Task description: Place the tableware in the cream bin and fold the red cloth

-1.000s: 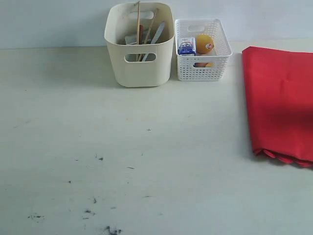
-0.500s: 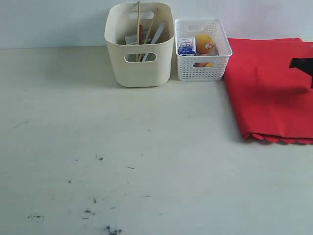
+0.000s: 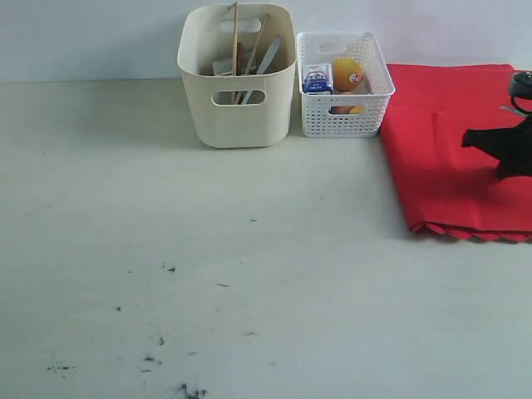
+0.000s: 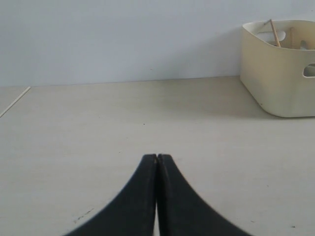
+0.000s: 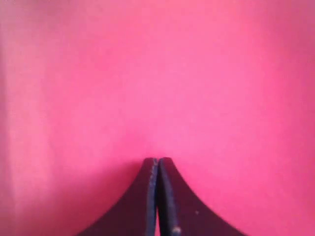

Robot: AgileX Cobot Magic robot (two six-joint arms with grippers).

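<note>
Hovering over the red cloth (image 3: 440, 166), my right tool (image 3: 467, 139) has its jaws pressed together with nothing pinched between them; whether the tips touch the fabric I cannot tell. The cloth lies flat at the right of the surface (image 3: 249, 274), its left edge just beside the white lattice basket (image 3: 345, 120) and its scalloped edge along the near side, where it looks doubled over, so I judge a fold is already in it and my closed tool sits there to press or smooth the layer, not to lift it. My left tool (image 4: 157, 157) is also fully closed and empty, parked high over bare surface, well clear of the work. At the far side stands the cream bin (image 3: 237, 116), and the wooden chopsticks (image 3: 235, 41) and steel table knife (image 3: 268, 56) lean upright against its tall walls. I see no tableware lying loose on the surface, so I judge that part done; what lies deeper in the bin is hidden.
</note>
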